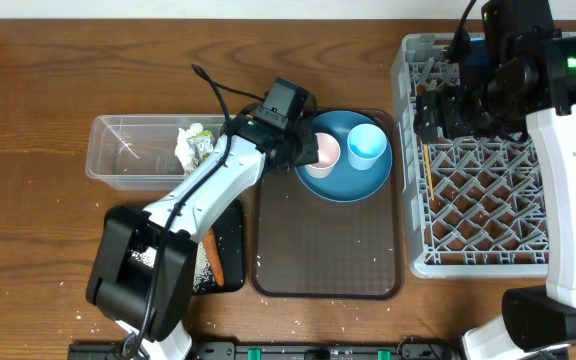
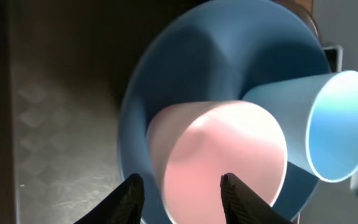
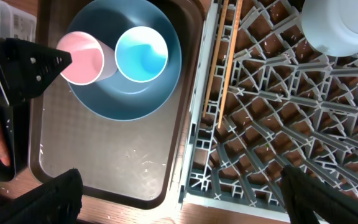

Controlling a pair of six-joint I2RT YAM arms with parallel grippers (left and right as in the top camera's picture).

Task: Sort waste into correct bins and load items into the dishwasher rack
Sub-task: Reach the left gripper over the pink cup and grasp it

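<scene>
The pink cup (image 2: 222, 162) is standing at 9 o'clock on the one blue plate (image 1: 353, 182), the left tool (image 2: 182, 196) straddling its wall; whether it is pinching I cannot tell. That plate and two cups, the blue cup (image 1: 366, 143) at 2 o'clock, are waiting on the brown tray (image 1: 323, 250), while one bowl (image 3: 340, 25) and one chopstick pair (image 3: 222, 68) are lying in the rack (image 1: 478, 200) at 3 o'clock, under the wide-open right tool (image 3: 179, 186). One tissue (image 1: 194, 145) is sitting sorted in the tub (image 1: 128, 160), one carrot (image 1: 214, 256) in the black tray (image 1: 233, 250).
</scene>
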